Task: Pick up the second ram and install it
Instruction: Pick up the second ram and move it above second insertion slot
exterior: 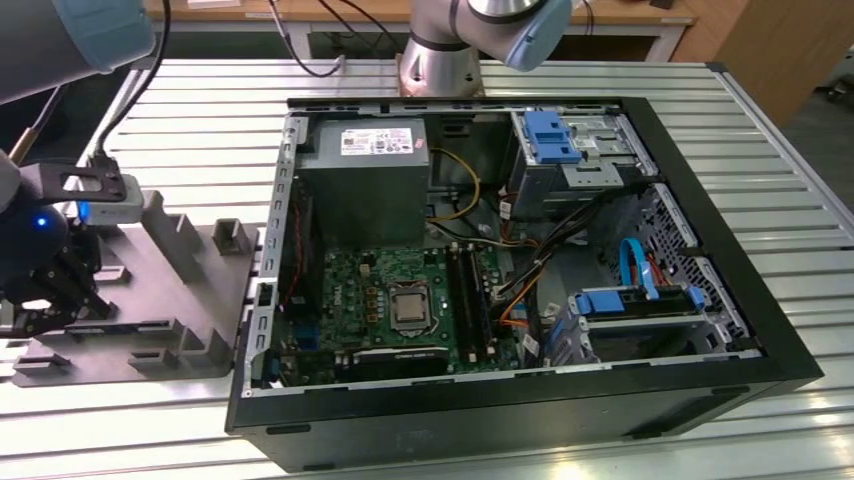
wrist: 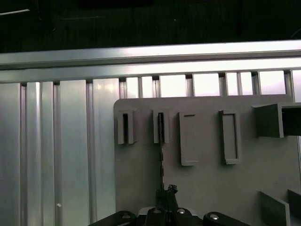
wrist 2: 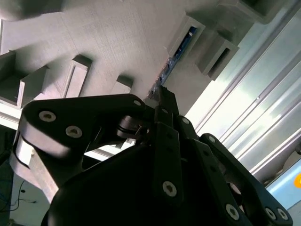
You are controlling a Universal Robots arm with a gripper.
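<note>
Gripper (wrist: 170,190) fingers pinched shut on end of second ram (wrist: 162,155); you see ram standing on edge, far end in slotted block of grey fixture (wrist: 202,188). Fixture lies on slatted aluminium table (wrist: 70,155), at exterior view's left of open computer case (exterior: 507,410).

There is one open black computer case (exterior: 534,410), one grey metal power supply box (exterior: 363,190), one green motherboard (exterior: 363,290), two blue plastic drive brackets (exterior: 550,135), one grey plastic fixture plate (exterior: 147,290) and one thin dark ram stick (wrist: 161,155).
</note>
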